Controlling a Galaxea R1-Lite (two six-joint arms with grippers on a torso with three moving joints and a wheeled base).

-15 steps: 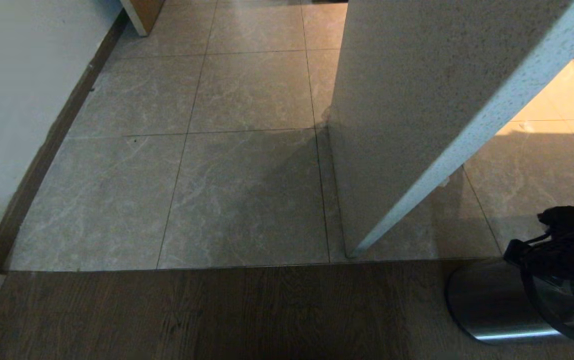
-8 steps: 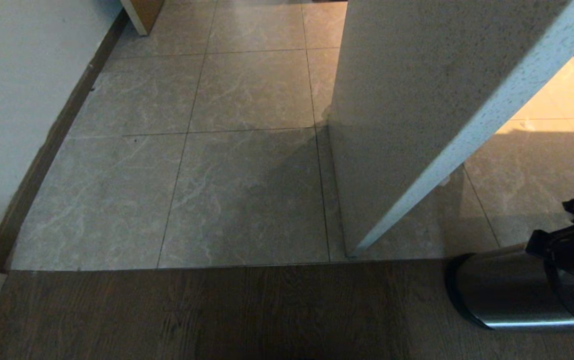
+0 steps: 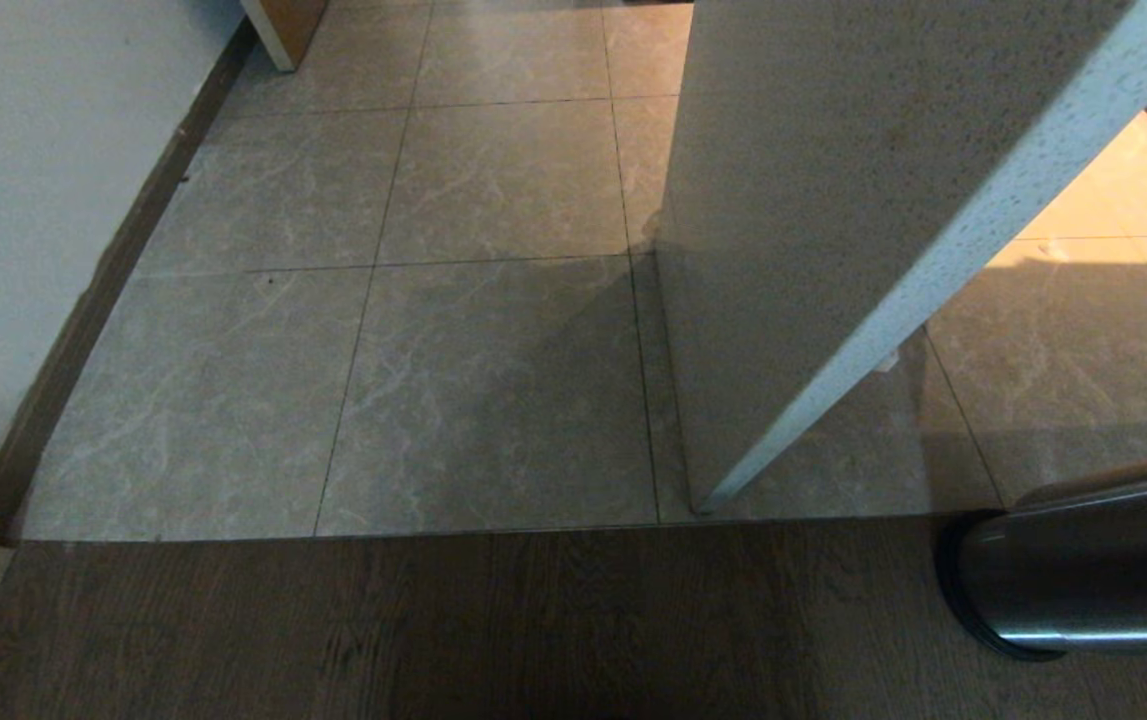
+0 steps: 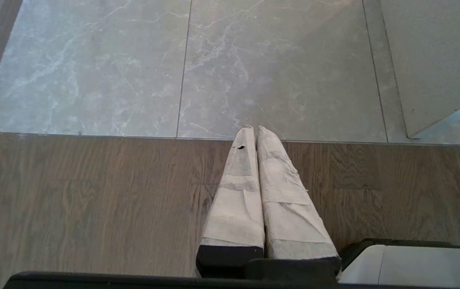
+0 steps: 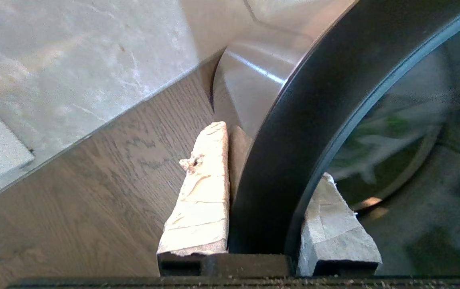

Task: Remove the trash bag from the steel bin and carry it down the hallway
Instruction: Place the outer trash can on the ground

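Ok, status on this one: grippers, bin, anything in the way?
Right gripper clamped on shiny steel bin's black rim. Left gripper shut, empty, over wood floor. Bin tilted; white panel stands close by.

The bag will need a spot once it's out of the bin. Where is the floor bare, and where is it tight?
Bare tile lies between the left wall and the speckled partition; bare wood flooring runs from there to the steel bin. It is crowded at the bin, where the right tool straddles the black rim.
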